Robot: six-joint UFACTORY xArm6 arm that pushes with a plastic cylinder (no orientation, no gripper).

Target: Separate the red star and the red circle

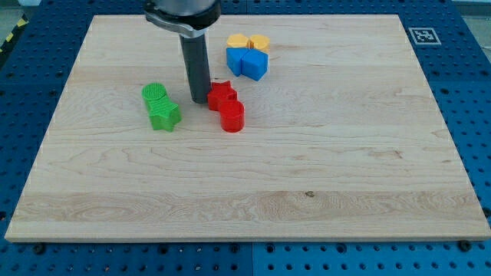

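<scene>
My tip [199, 101] is standing just left of the red star [222, 95], seemingly touching it; there are no jaws on this rod. The red circle [232, 116] is sitting against the star's lower right

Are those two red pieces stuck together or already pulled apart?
Together: the red star block and red circle block touch, no wood showing between them. My tip sits just left of the star.
</scene>
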